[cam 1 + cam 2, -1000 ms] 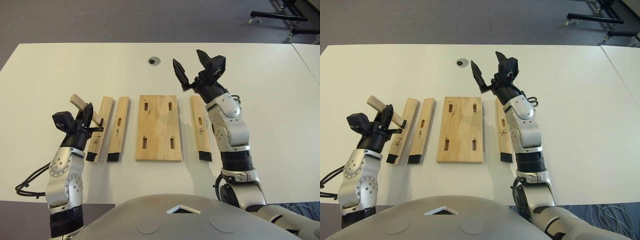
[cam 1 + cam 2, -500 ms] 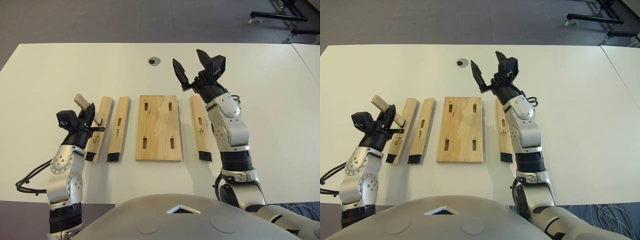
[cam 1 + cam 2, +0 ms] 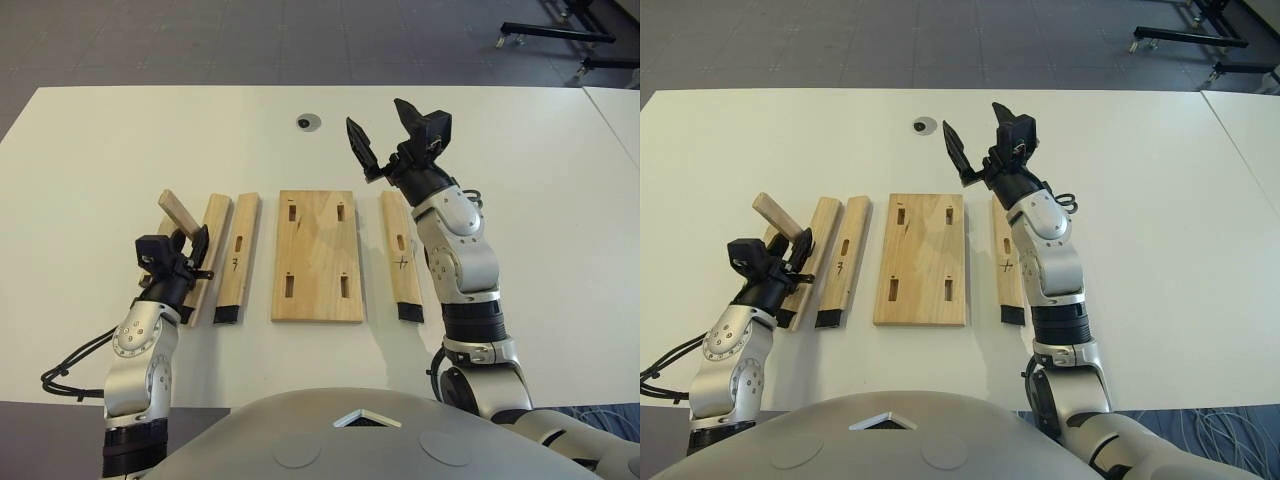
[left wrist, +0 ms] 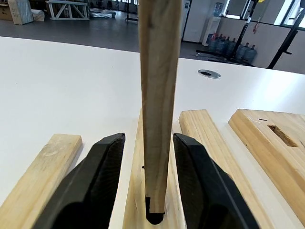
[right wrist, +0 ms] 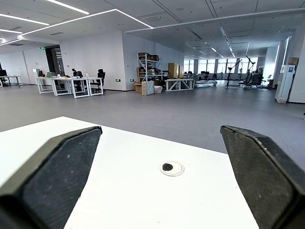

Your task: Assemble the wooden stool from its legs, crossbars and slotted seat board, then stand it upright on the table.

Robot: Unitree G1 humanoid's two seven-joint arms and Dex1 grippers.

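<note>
The slotted seat board [image 3: 317,255] lies flat at the table's middle. Two legs [image 3: 207,248] [image 3: 238,257] lie to its left and one leg [image 3: 401,255] to its right. My left gripper [image 3: 186,256] is opening around a short crossbar [image 3: 178,211], steeply tilted over the leftmost of those legs. In the left wrist view the crossbar [image 4: 158,95] stands between my fingers [image 4: 97,181], its lower end in or at that leg's slot [image 4: 155,218]. My right gripper [image 3: 385,135] hangs open and empty above the table, past the right leg's far end.
A further wooden piece [image 4: 38,176] lies just left of the leg under my left gripper. A round grommet [image 3: 309,122] sits in the white table [image 3: 540,200] beyond the board. Bare tabletop stretches at the far left and the right.
My left gripper has moved right and toward the near edge with the crossbar, from beside the leg to over it, and tipped the bar more upright. The right arm has kept still.
</note>
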